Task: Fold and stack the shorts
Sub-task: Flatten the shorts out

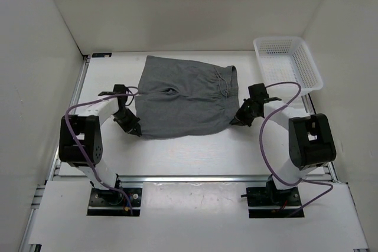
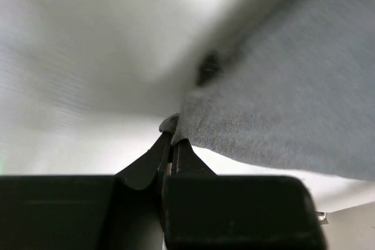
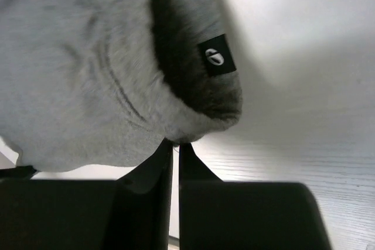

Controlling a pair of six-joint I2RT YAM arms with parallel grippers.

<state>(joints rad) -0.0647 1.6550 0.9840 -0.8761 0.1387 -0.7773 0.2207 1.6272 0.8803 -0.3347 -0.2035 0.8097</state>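
The grey shorts (image 1: 183, 95) lie spread on the white table, waistband and drawstring toward the right. My left gripper (image 1: 137, 131) is shut on the near left corner of the shorts; in the left wrist view the gripper (image 2: 173, 139) pinches the hem of the shorts (image 2: 281, 109). My right gripper (image 1: 234, 121) is shut on the near right corner by the waistband; in the right wrist view the gripper (image 3: 176, 143) pinches the shorts (image 3: 88, 86) below a small black label (image 3: 217, 55).
A white mesh basket (image 1: 287, 63) stands at the back right of the table (image 1: 195, 154). White walls close in the table on the left, back and right.
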